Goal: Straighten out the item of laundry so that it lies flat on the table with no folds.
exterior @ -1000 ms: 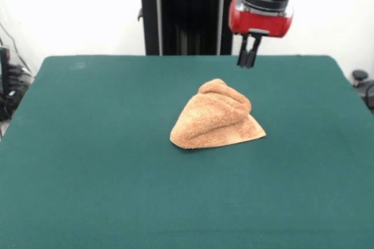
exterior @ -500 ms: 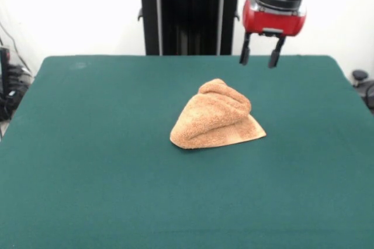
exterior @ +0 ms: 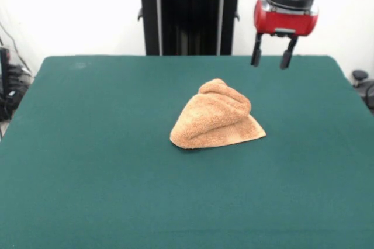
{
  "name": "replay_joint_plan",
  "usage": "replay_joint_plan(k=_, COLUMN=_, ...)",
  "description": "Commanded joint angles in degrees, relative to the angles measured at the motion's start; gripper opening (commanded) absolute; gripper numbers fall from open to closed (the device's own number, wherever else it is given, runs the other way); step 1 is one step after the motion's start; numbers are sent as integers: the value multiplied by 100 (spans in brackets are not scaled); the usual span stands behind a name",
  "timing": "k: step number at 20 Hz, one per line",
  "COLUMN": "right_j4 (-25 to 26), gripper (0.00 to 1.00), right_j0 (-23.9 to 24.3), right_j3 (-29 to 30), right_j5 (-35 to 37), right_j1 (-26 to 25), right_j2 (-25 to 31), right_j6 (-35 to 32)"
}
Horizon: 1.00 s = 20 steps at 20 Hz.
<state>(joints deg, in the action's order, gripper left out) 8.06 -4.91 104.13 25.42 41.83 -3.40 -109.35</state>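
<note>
A: Starting at the left, what have we got?

B: Bare green table [exterior: 87,161] on that side. Then, around the middle, the towel [exterior: 217,117] sits in a crumpled heap, folded over itself, one flat corner poking out to the right.

A: And the gripper [exterior: 270,59]?

B: Up at the right, hanging above the table's far edge, well apart from the towel. Fingers spread wide, holding nothing.
</note>
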Motion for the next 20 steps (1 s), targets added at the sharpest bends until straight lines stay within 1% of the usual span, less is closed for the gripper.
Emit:
replay_joint_plan(k=1, right_j4=-296, gripper=100, right_j0=-139, right_j3=155, right_j5=-335, right_j1=-618, right_j2=361, right_j6=-1093)
replay_joint_plan(k=7, right_j4=-182, gripper=100, right_j0=17, right_j3=221, right_j5=-557, right_j1=-722, right_j2=405, right_j6=-918)
replay_joint_plan(k=9, right_j4=-136, gripper=100, right_j0=71, right_j3=311, right_j5=-738, right_j1=-804, right_j2=434, right_j6=-895)
replay_joint_plan(k=15, right_j4=-39, gripper=100, right_j0=92, right_j3=336, right_j5=-812, right_j1=-810, right_j2=343, right_j6=-821)
replay_joint_plan(k=20, right_j4=-20, gripper=100, right_j0=140, right_j3=351, right_j5=-995, right_j1=-963, right_j2=331, right_j6=-826)
